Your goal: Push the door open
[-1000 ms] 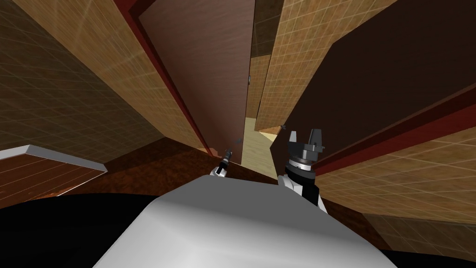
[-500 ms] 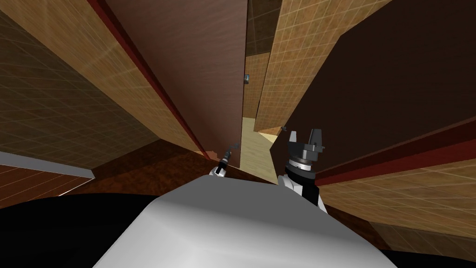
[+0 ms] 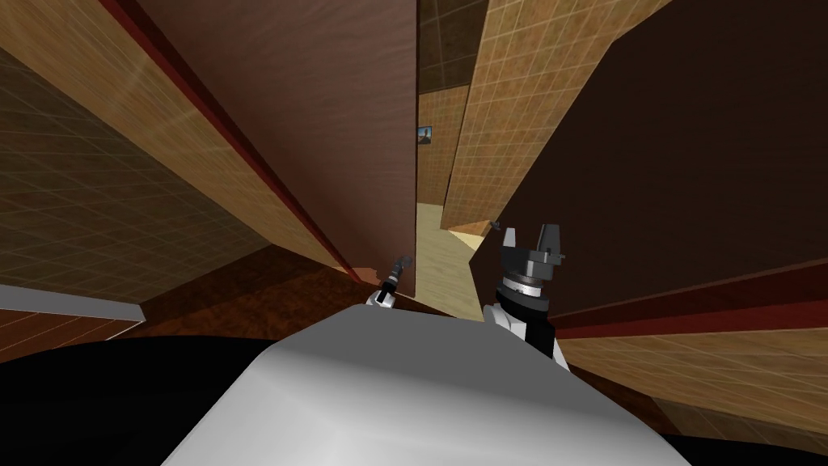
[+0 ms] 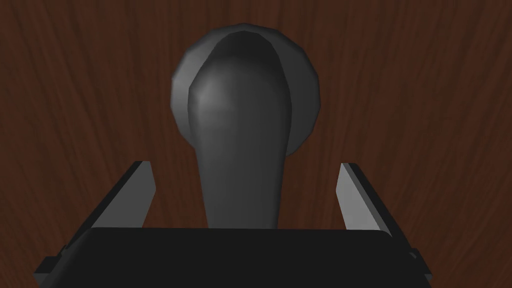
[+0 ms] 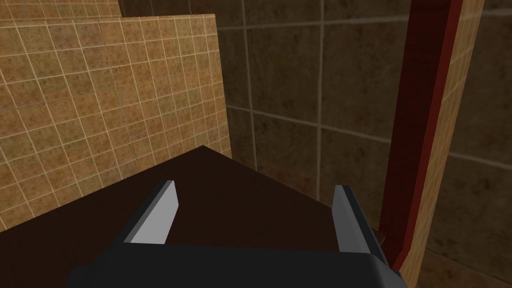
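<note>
The left gripper (image 3: 398, 269) sits low, just past the chest, on a short arm that reaches forward to the free edge of the door (image 3: 323, 121). Its fingers (image 4: 140, 195) are spread wide to either side of the dark grey handle (image 4: 240, 135). The lever runs up between them from the gripper's body to a round plate on the reddish-brown door. A clear strip of door shows between each finger and the lever, so the jaws are around the handle but not pinching it.

The right gripper (image 3: 530, 239) is raised a little further out, to the right of the left one, on an arm that points up and forward. Its fingers (image 5: 157, 215) are also spread wide and hold nothing. They stand in front of a dark door (image 3: 647, 162).

The door stands ajar on the left, with a red frame (image 3: 242, 154) running along its hinge side. Its free edge is a straight upright line. Between that edge and the near edge of the dark door there is a narrow gap, tight for passing. A pale floor (image 3: 433, 251) shows through the gap. A tiled wall (image 3: 517, 97) rises on the right of the gap. A small picture (image 3: 424, 135) hangs on the far wall.
</note>
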